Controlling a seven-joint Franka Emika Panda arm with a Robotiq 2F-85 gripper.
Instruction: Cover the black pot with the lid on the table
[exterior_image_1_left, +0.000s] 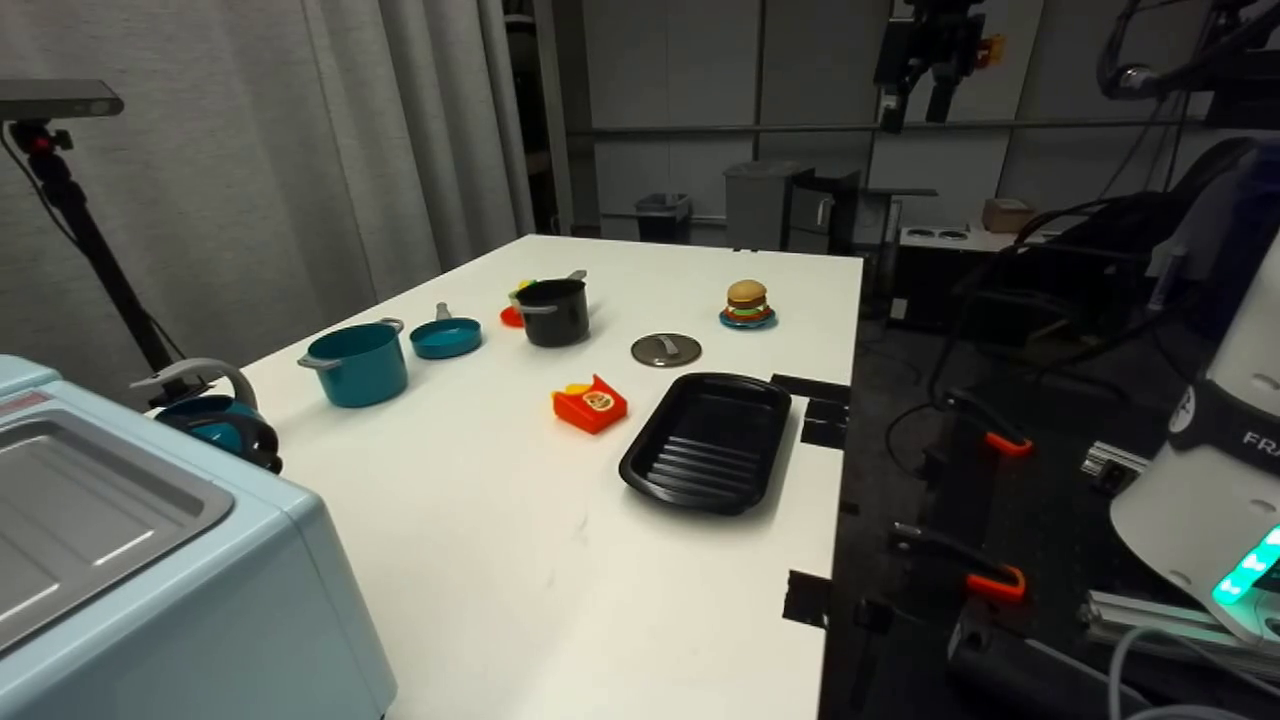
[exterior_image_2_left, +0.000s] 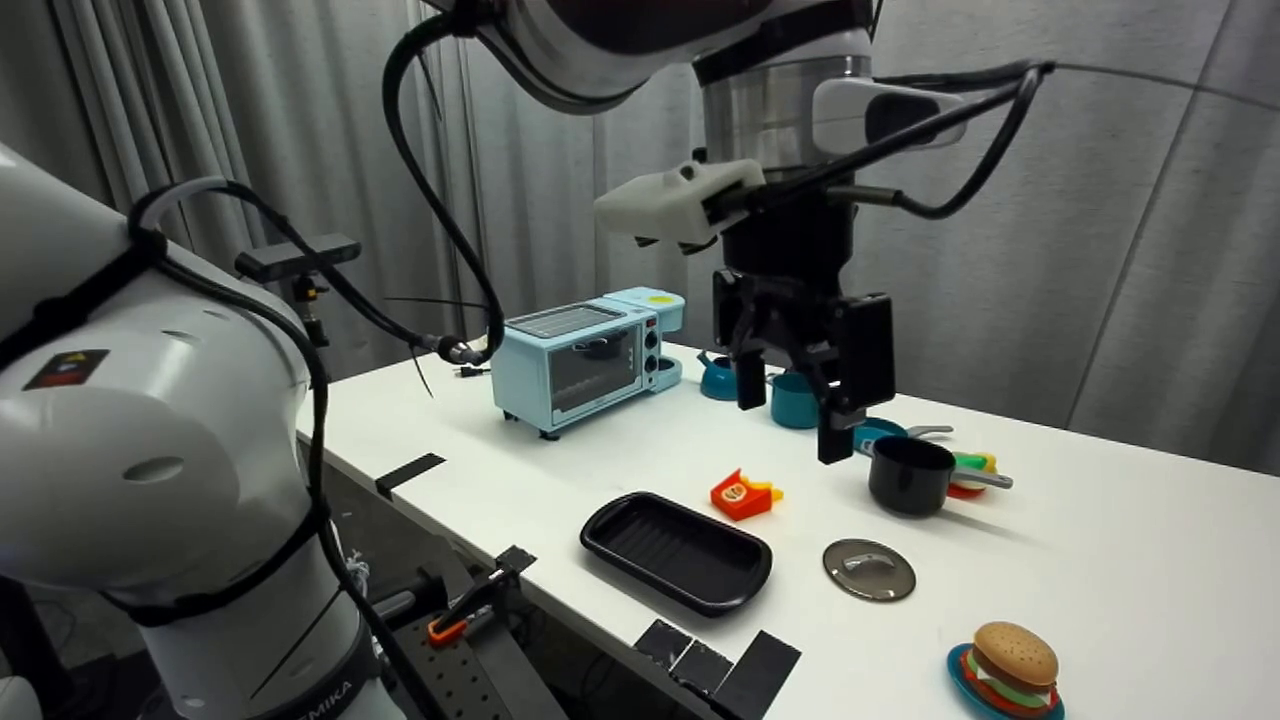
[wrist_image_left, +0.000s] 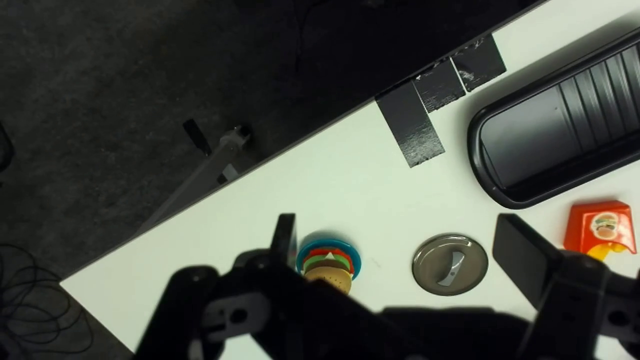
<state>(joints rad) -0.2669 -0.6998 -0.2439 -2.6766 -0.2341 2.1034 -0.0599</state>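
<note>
The black pot (exterior_image_1_left: 556, 318) stands upright and uncovered on the white table, with grey handles. It also shows in an exterior view (exterior_image_2_left: 905, 487) and is out of the wrist view. The lid (exterior_image_2_left: 868, 571) is a flat round dark-grey disc with a light grey grip. It lies flat on the table a little apart from the pot, as in an exterior view (exterior_image_1_left: 650, 352). My gripper (exterior_image_2_left: 792, 418) is open and empty, high above the table. In the wrist view the lid (wrist_image_left: 431, 277) appears far below, between the fingertips (wrist_image_left: 397, 235), nearer the right finger.
A toy burger on a teal plate (wrist_image_left: 327, 260) lies beside the lid. A black grill pan (exterior_image_2_left: 670, 555) and a red fries box (exterior_image_2_left: 740, 497) are close by. A teal pot (exterior_image_1_left: 362, 370), a teal pan (exterior_image_1_left: 446, 340) and a blue toaster oven (exterior_image_2_left: 590, 350) stand farther along.
</note>
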